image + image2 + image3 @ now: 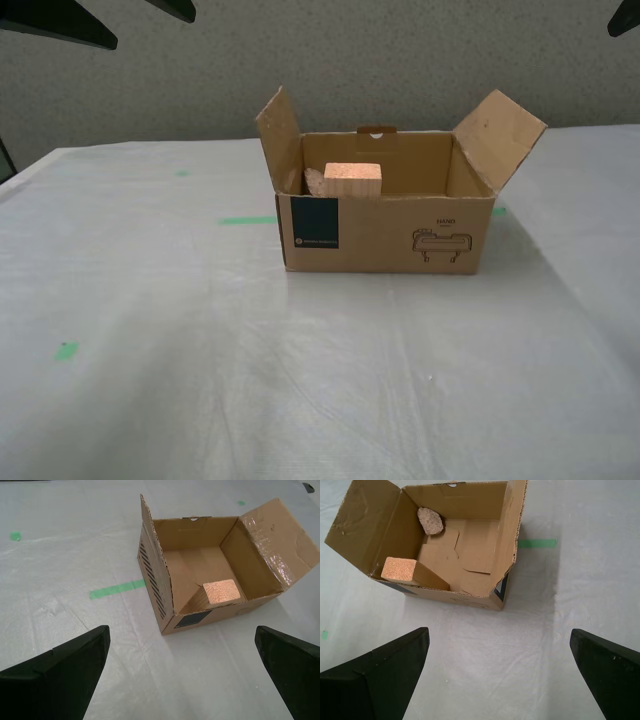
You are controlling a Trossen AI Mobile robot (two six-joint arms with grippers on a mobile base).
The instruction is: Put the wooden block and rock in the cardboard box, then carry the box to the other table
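Already the wooden block (399, 570) and the rock (430, 520) lie inside the cardboard box (400, 235), the block leaning against the box's front wall, the rock near the back wall across from it, as the first wrist view shows. The box stands with its flaps up on the bench (150, 330), a wrinkled white sheet with green tape marks (247, 220), toward the far edge and well in from the side edges. We judge the loading and carrying done, since this looks like the other table. Our first tool (500, 675) and our second tool (182, 675) both hover on the near side of the box, spread wide, holding nothing, clear of the cardboard. What remains, we reckon, is only to draw both arms away without catching the flaps.
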